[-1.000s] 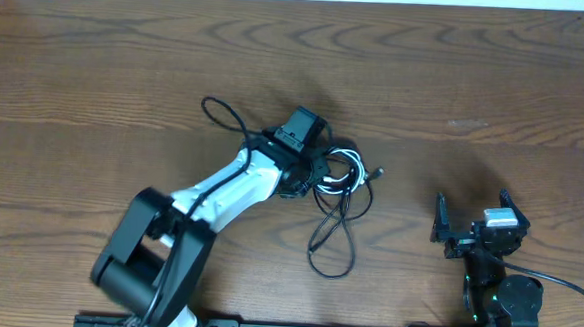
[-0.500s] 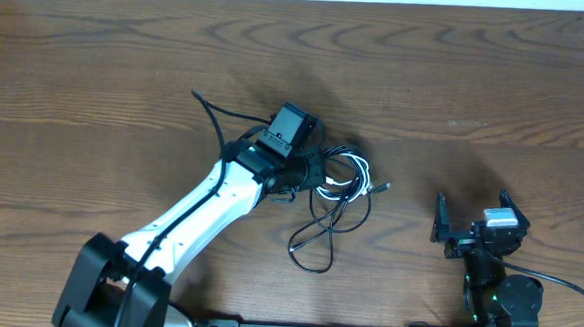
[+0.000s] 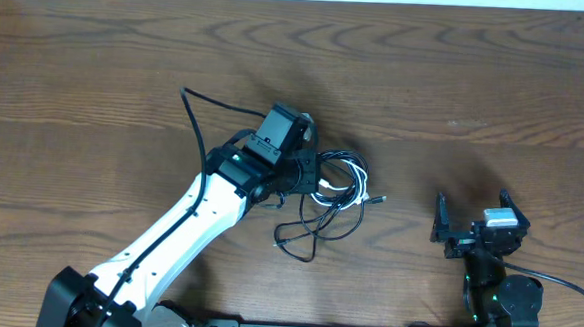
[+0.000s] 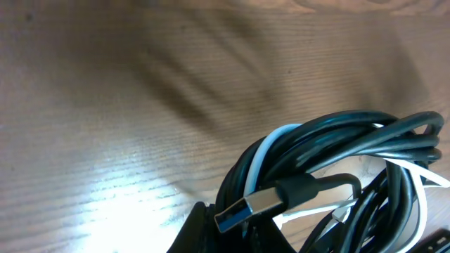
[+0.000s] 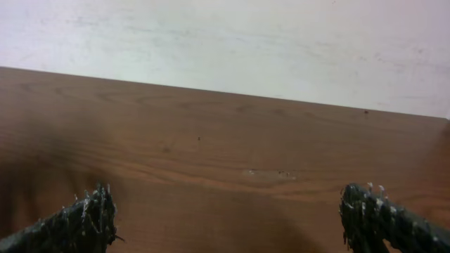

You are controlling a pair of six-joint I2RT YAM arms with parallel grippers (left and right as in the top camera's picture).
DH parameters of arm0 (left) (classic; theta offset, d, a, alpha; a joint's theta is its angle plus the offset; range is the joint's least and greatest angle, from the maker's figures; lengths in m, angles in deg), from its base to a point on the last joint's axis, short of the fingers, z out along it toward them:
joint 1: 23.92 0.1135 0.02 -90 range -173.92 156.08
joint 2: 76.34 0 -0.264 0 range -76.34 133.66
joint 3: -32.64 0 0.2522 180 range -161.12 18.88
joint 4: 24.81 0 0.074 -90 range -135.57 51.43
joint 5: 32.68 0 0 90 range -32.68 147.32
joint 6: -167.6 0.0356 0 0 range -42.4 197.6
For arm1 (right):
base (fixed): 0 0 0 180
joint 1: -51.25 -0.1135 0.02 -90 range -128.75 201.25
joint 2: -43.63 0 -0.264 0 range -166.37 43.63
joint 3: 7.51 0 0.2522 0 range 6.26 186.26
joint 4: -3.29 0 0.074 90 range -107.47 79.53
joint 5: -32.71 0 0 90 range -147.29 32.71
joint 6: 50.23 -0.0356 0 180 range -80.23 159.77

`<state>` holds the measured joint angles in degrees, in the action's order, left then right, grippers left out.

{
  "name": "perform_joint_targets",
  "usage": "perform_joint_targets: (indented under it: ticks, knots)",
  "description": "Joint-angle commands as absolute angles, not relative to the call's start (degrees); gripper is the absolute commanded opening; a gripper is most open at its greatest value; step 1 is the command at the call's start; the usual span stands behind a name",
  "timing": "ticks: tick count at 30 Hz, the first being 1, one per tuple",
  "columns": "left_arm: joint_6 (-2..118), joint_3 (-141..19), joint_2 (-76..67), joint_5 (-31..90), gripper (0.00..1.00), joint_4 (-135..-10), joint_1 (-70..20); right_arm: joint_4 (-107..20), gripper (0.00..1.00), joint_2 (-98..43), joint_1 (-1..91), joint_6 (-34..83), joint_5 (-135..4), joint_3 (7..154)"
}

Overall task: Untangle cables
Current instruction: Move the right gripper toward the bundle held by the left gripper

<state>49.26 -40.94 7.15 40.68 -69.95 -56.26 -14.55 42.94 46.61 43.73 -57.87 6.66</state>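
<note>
Cables [image 3: 339, 186] bunched mid-way across the counter [image 3: 456, 82], white strand among black, one black loop trailing toward the near edge | left tool [image 3: 309, 174] pinched tight on the bundle, USB plug [image 4: 242, 209] poking out | right tool [image 3: 472, 203] spread wide, well apart on the right

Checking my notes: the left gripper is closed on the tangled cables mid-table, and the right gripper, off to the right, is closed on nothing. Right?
Not quite. The right gripper is open, not closed: the right wrist view shows its jaws spread wide over the table. The rest stands: the left gripper is closed on the tangled cables mid-table.
</note>
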Motion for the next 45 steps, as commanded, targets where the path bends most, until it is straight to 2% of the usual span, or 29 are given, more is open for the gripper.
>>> perform_joint_targets:
  ticks: [1, 5, 7, 9, 13, 17, 18, 21, 23, 25, 26, 27, 29, 33, 42, 45]
  knots:
    - [52.28, -41.37, 6.23, 39.96, 0.08, -69.11, -56.13, -14.77, 0.99, 43.24, 46.28, 43.65, -57.65, 6.55]
    - [52.26, -41.37, 6.23, 39.98, 0.08, -68.94, -56.13, -13.89, 0.99, 43.24, 46.28, 43.56, -57.85, 6.55]
    - [52.26, -41.37, 6.23, 40.02, 0.08, -68.92, -56.13, -13.5, 0.99, 43.24, 46.28, 39.93, -63.73, 6.55]
    - [51.86, -41.37, 6.25, 40.0, 0.08, -68.52, -56.13, -13.61, 0.99, 43.24, 46.28, 32.26, -72.67, 6.55]
    - [48.08, -41.37, 6.29, 40.0, 0.08, -66.97, -56.13, -13.02, 0.99, 43.24, 46.28, 7.04, -94.9, 6.55]
    - [46.18, -41.37, 6.34, 40.02, 0.08, -65.88, -56.13, -9.81, 0.99, 43.24, 46.28, -7.06, -93.98, 6.55]
    - [46.07, -41.37, 6.38, 40.02, 0.08, -65.9, -56.13, -8.23, 0.94, 43.24, 46.28, -7.52, -93.61, 6.55]
    - [44.04, -41.35, 6.42, 39.96, 0.08, -65.92, -56.15, -2.92, 0.58, 43.24, 46.28, -7.45, -94.13, 6.57]
    - [42.97, -41.35, 6.42, 39.93, 0.08, -65.9, -56.35, -1.68, 0.46, 43.24, 46.26, -10.27, -95.53, 6.57]
    - [42.99, -41.35, 6.42, 39.93, 0.08, -65.9, -57.2, -1.81, 0.48, 43.22, 46.26, -12.5, -97.65, 6.57]
    - [43.01, -41.35, 6.42, 39.93, 0.08, -65.9, -57.83, -2.18, 0.52, 43.2, 46.26, -12.5, -98.2, 6.57]
    - [43.05, -41.35, 6.42, 39.93, 0.08, -65.9, -59.32, -3.56, 0.59, 42.98, 46.26, -12.48, -98.18, 6.57]
    - [44.69, -41.35, 6.42, 39.91, 0.08, -65.92, -61.63, -4.65, 0.65, 42.37, 46.26, -11.43, -97.94, 6.57]
    - [46.9, -41.35, 6.42, 39.98, 0.08, -65.88, -65.28, -5.15, 0.73, 40.58, 46.26, -10.75, -96.82, 6.57]
    - [46.86, -41.35, 6.42, 39.91, 0.08, -64.37, -69.09, -5.57, 0.59, 33.21, 46.26, -10.71, -95.09, 6.57]
    - [46.44, -41.35, 6.4, 37.38, 0.08, -60.66, -69.85, -5.52, 0.42, 30.0, 46.26, -10.73, -94.9, 6.57]
